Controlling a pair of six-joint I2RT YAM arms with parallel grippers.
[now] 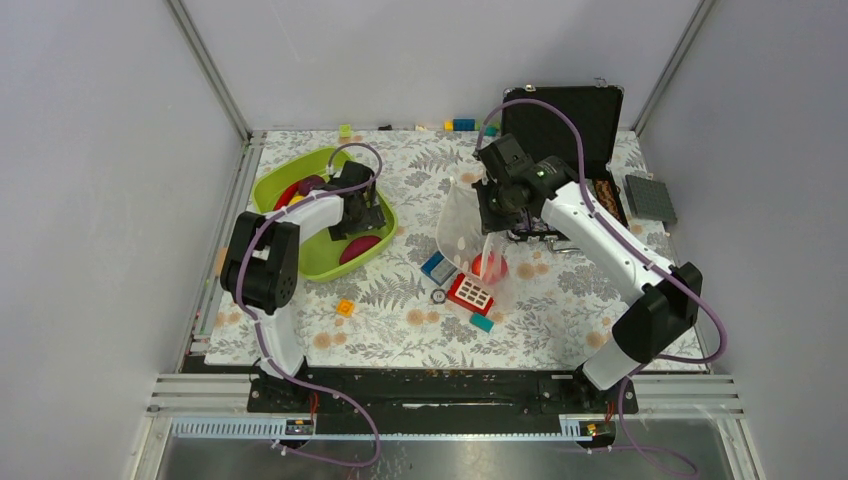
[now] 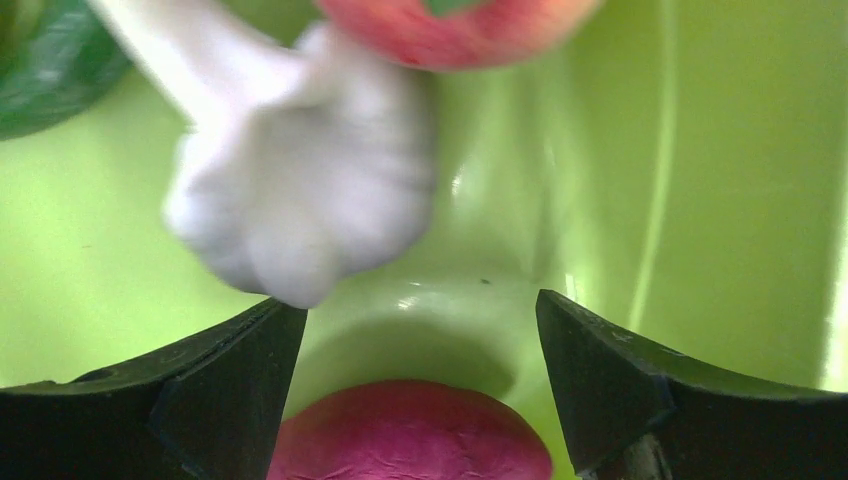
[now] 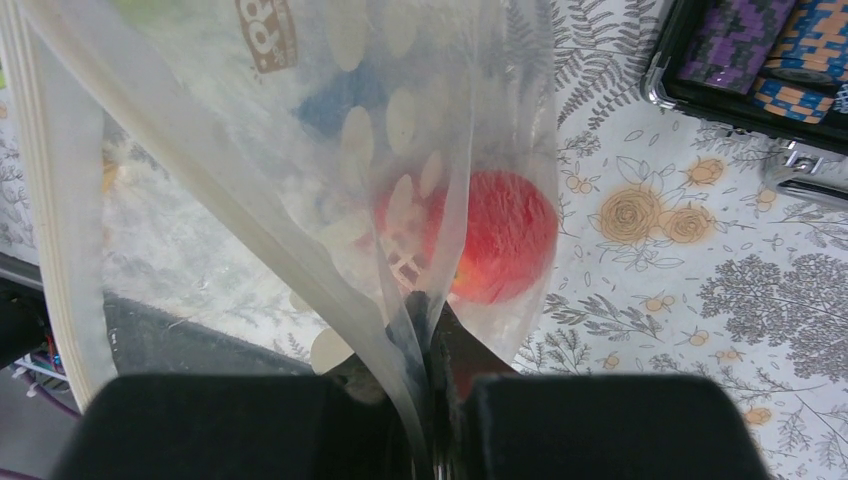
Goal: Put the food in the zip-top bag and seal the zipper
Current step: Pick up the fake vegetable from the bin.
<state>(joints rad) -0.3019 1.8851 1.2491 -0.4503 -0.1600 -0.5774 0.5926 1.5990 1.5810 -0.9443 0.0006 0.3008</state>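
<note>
Pinching the zip-top bag [image 3: 300,150] by its edge, right end effector [image 3: 430,400] clamped, bag upright on the bench [image 1: 570,310], pink peach [image 3: 505,250] showing through its dotted face. Spreading wide inside the lime-green tub [image 2: 700,200], left end effector [image 2: 420,380], dark red piece [image 2: 410,440] low between its fingers [image 2: 200,400], blurred white item [image 2: 300,190] beyond.

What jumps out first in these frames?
The right claw, shut on the zip-top bag, holds it up mid-table with a red-pink peach showing through the film. The left claw hangs open inside the lime-green tub, above a dark red piece, with a blurred white toy close by.
</note>
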